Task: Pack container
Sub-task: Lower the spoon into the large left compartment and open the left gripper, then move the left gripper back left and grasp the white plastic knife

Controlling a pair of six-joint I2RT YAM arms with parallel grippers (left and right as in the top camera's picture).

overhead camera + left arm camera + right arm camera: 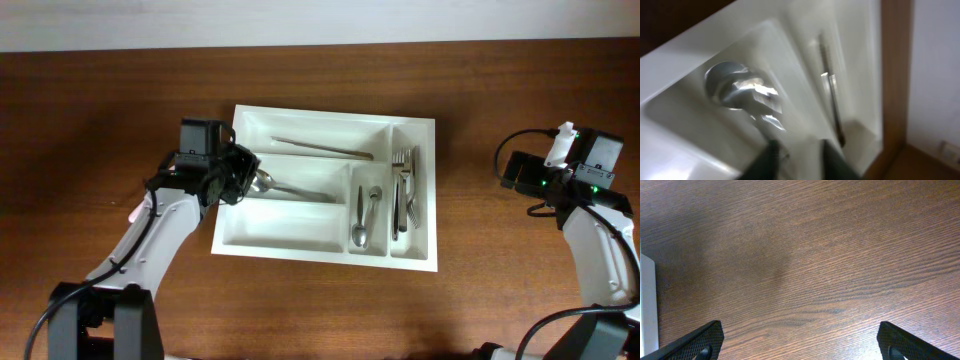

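The container is a large white cutlery tray at mid-table. A knife lies in its far long compartment. A spoon lies in the middle long compartment, bowl at the left end. My left gripper hangs over the tray's left edge by the spoon's bowl. In the blurred left wrist view the fingers stand apart astride the spoon's handle, above the tray, with the knife beyond. My right gripper is open and empty over bare wood.
Several forks lie in the right vertical compartment and two spoons in the shorter one. The near long compartment holds nothing. The tray's edge shows at the left of the right wrist view. The table is dark wood.
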